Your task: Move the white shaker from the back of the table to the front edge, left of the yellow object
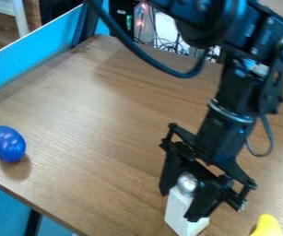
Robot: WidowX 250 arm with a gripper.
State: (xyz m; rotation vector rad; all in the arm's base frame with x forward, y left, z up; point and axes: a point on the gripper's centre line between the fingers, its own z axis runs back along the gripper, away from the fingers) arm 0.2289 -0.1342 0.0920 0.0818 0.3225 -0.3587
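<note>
Across most of the view spreads the table point(106, 115), a brown wood-grained top with a smooth, slightly glossy surface. A bright blue panel point(36, 57) runs along its upper left side. The black arm point(226, 122) comes down from the top right, all hard segments and rounded joints, with a slack cable looping from it. Its hand point(180, 203) hangs low near the bottom edge, around the upper part of a white block point(181, 223); whether it is clamped on the block or only placed about it, I cannot tell.

The block is matte, straight-sided and flat-faced. At its upper end, within the hand, sits a shiny silver ball point(187, 181); I cannot tell whether the two are joined. If they are separate, a hard or uneven squeeze could make the slick, round ball roll out, and a sideways nudge could tip the narrow block.

Well apart, near the left edge of the table, lies a blue egg-shaped thing point(8, 144), glossy and rounded; a bump might send it rolling over that edge. Lower right, cut off by the view, is a smooth yellow thing point(268, 226) with a blunt, tapering tip; a wide swing of the hand could knock it.
</note>
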